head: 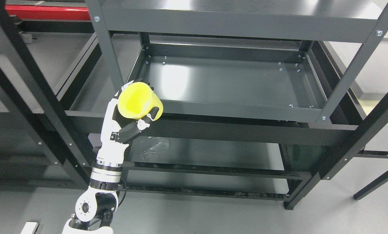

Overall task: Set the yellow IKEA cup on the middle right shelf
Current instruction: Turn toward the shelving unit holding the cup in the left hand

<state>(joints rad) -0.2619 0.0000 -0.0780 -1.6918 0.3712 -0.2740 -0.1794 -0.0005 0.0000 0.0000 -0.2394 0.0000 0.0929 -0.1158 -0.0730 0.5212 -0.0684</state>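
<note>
My left hand (136, 109) is shut on the yellow cup (139, 101), with fingers (150, 115) wrapped around its body. The cup is tilted, its open mouth facing up and toward the camera. It hangs in the air just in front of the front left corner of the dark grey middle shelf (232, 83), at about the height of the shelf's front rim. The white and black arm rises from the lower left of the head view. My right hand does not show.
The shelf unit's front left post (111, 52) stands just left of the cup. An upper shelf (239, 16) overhangs the middle one. A lower shelf holds a clear plastic bag (153, 144). Another rack's black post (34, 94) stands to the left. Grey floor surrounds.
</note>
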